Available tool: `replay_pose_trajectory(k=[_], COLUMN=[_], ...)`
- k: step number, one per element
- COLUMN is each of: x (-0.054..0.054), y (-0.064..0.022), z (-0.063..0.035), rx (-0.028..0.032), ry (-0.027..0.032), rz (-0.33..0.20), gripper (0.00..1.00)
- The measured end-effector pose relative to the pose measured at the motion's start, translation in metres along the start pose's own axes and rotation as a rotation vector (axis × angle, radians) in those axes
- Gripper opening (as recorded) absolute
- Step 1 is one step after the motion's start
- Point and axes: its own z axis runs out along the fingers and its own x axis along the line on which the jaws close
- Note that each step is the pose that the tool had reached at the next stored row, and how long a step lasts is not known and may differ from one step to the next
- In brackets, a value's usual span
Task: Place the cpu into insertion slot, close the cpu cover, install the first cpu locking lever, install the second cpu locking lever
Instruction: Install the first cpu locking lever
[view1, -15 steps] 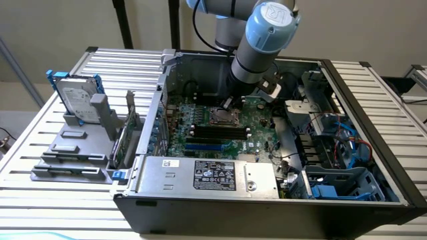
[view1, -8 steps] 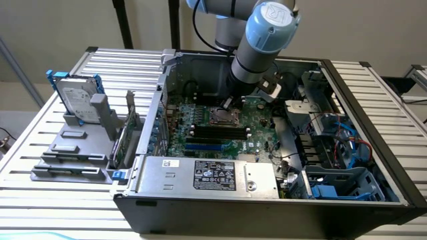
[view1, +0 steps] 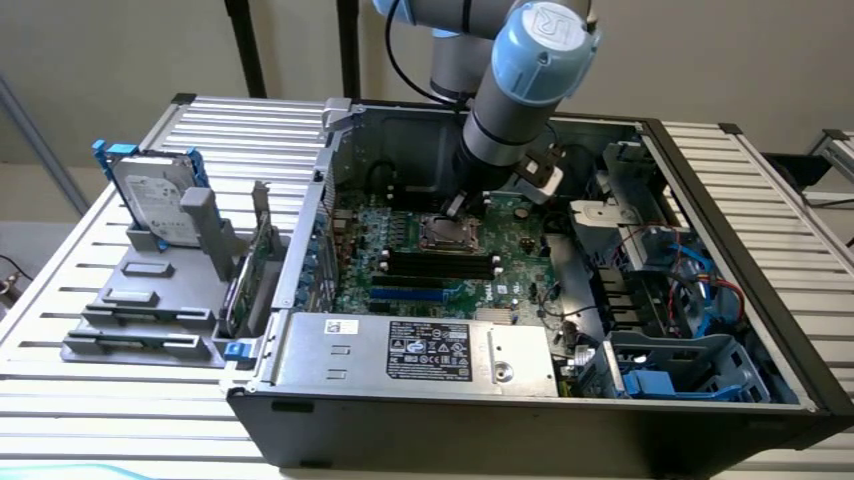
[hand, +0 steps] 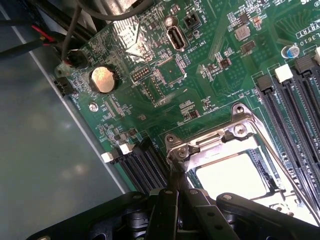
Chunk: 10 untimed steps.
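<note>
The cpu (hand: 231, 175) shows as a pale silvery square lying in the insertion slot (view1: 446, 233) on the green motherboard. The cpu cover (hand: 222, 139), a silvery metal frame, lies down flat around it. A thin metal lever rod (hand: 282, 167) runs along one side of the cover. My gripper (hand: 176, 175) is shut, its dark fingers (hand: 167, 205) pressed together with the tips at the cover's corner by the hinge screws. In the exterior view the gripper (view1: 461, 207) hangs just above the far edge of the slot, with the arm's grey-blue wrist over it.
Black memory slots (hand: 295, 115) lie beside the socket, and more (hand: 142, 162) on its other side. A coin battery (hand: 103, 79) and cables (hand: 65, 45) lie near the case wall. The power supply (view1: 414, 350), a drive cage (view1: 674, 365) and a loose hard drive (view1: 154, 195) surround the work area.
</note>
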Motion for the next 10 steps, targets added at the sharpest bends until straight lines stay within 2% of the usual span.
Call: replay_pose_trajectory(k=[5,10], x=[0.0014,-0.0023], y=[-0.0023,-0.0063], z=[-0.0065,-0.0094], rx=[0.0012,0.0017], ry=[0.0021,0.003], rz=[0.0,0.0], gripper=[0.11,0.11])
